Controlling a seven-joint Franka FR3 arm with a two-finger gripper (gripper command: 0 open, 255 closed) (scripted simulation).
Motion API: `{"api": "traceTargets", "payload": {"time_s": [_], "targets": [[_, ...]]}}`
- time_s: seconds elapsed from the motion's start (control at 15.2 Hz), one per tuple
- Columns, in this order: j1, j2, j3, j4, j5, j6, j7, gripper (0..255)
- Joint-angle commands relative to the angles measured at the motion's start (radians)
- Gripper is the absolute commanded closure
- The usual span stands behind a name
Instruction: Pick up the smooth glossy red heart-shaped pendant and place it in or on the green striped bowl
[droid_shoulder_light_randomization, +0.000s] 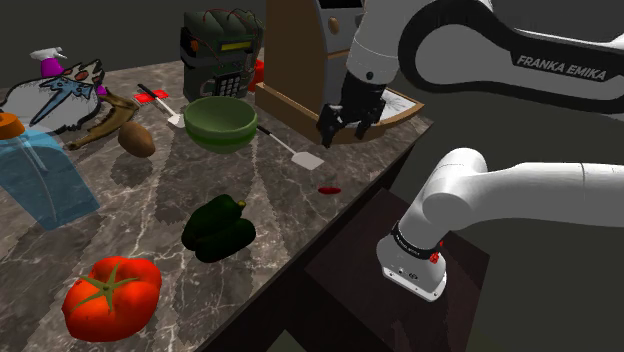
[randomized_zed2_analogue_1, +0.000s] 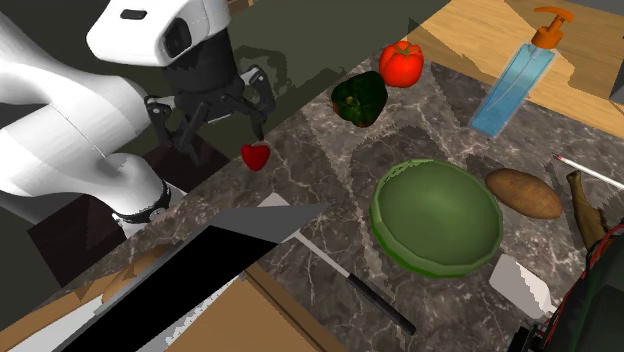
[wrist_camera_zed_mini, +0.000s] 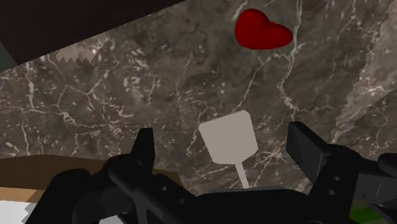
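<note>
One red heart (wrist_camera_zed_mini: 263, 30) beyond tool (wrist_camera_zed_mini: 222, 135)

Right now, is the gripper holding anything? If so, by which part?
Nothing is held. The gripper is open, fingers apart and empty; the red heart pendant lies on the marble counter, apart from it.

Shoulder view, counter (droid_shoulder_light_randomization: 150, 195). The bowl (droid_shoulder_light_randomization: 222, 135) sits mid-counter toward the back, the potato (droid_shoulder_light_randomization: 137, 139) just to its left and the soap bottle (droid_shoulder_light_randomization: 40, 175) at the far left. The spatula (droid_shoulder_light_randomization: 307, 158) lies right of the bowl, blade toward the counter's right edge. The heart pendant (droid_shoulder_light_randomization: 329, 187) is on the counter by that edge, just in front of the blade and apart from it. The pepper (droid_shoulder_light_randomization: 218, 228) is in front of the bowl, and the tomato (droid_shoulder_light_randomization: 110, 295) is further front and left, nearest the camera. The gripper (droid_shoulder_light_randomization: 344, 132) hangs above blade and pendant, touching neither.
</note>
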Motion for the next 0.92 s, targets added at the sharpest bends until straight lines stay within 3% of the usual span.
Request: {"api": "traceTargets", "payload": {"time_s": [0.0,0.2,0.86], "targets": [[0.015,0.000,0.058,-0.019,0.045,0.009,0.068,0],[0.032,0.012,0.135,-0.037,0.104,0.030,0.152,0],[0.045,0.018,0.168,-0.133,0.136,0.130,0.148,0]]}}
